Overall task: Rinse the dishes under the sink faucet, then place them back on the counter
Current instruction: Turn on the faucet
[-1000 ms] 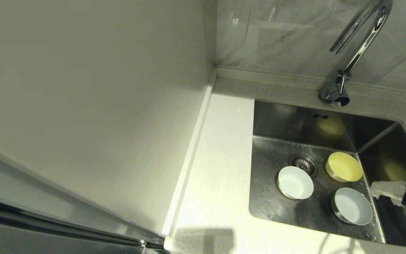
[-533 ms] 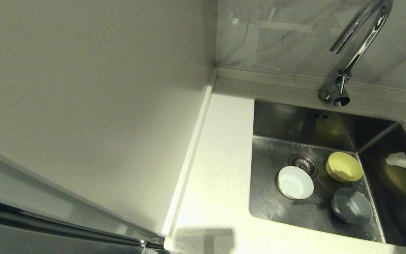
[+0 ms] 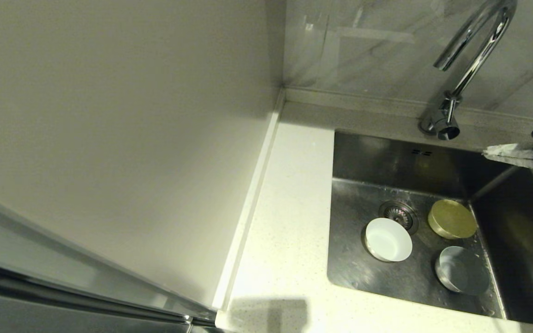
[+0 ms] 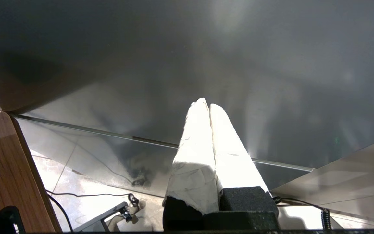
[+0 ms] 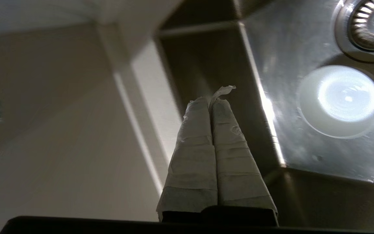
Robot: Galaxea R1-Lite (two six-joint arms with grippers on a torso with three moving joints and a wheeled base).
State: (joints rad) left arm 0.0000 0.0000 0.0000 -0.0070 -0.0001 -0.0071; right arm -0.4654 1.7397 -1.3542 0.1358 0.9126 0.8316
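The right gripper (image 3: 488,151) had moved up to the sink's (image 3: 488,187) back right corner, fingers pressed together, holding nothing.

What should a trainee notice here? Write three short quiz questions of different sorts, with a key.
1. How many bowls sit in the sink?
2. True or false: the yellow bowl lies closest to the near rim of the sink.
3. Which bowl touches or overlaps the drain edge in the head view: A) white bowl, B) grey bowl, C) yellow bowl?

Key
1. Three.
2. False; the grey bowl lies nearest that rim.
3. A.

Extra note: the right tool, shut and empty, is at the sink's far right corner, near the tap.
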